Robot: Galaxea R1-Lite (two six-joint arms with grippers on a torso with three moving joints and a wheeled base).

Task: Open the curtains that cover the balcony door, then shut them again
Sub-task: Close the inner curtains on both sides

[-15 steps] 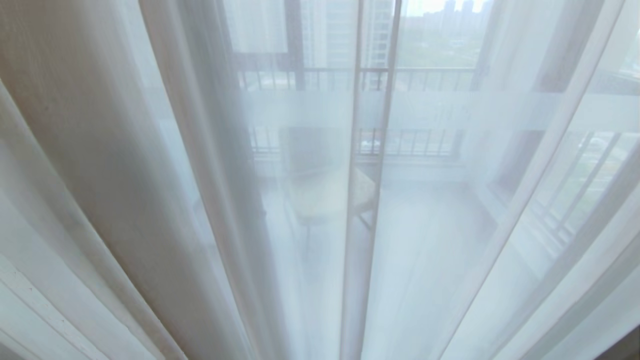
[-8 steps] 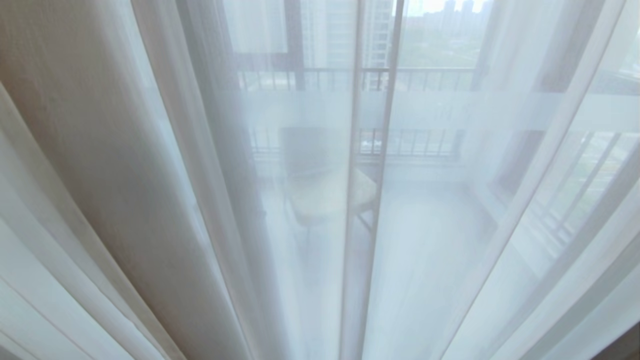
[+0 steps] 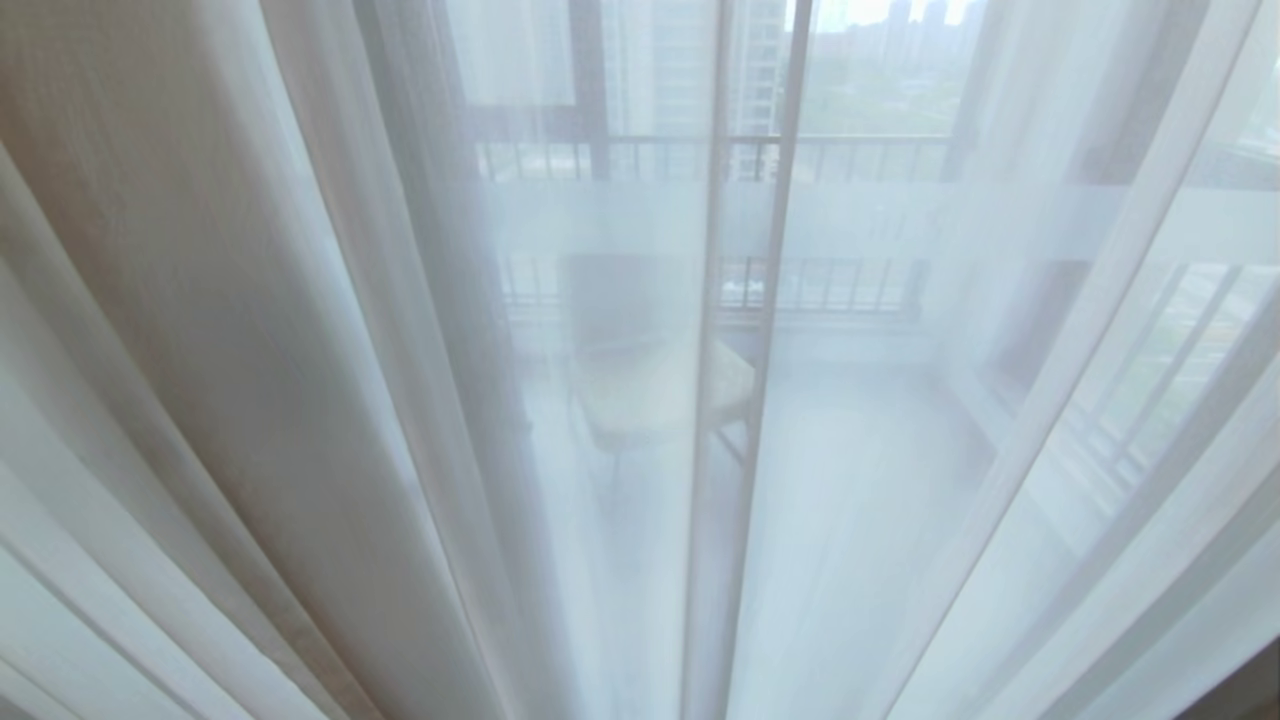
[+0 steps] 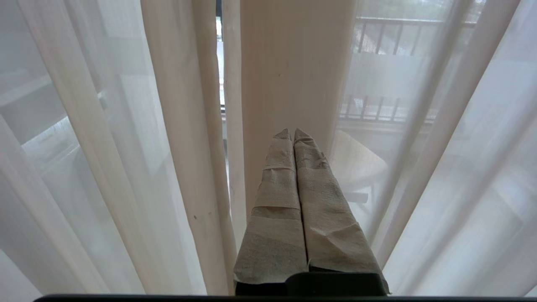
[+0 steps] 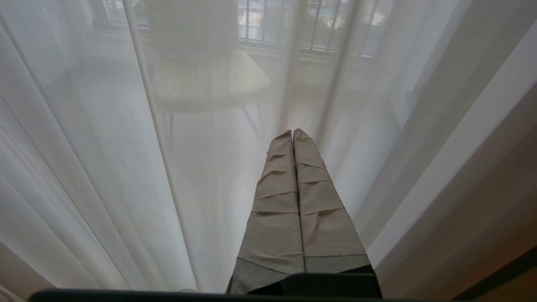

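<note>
Balcony railing and chair behind sheers, beige drape at left, left gripper closed empty before drape, right gripper closed empty.

White sheer, cream-beige curtains; grey-taped left gripper.

My left gripper has two long tapering fingers wrapped in creased grey-beige tape, set on a black base. My right gripper looks the same, its tape lying in overlapping bands.
</note>
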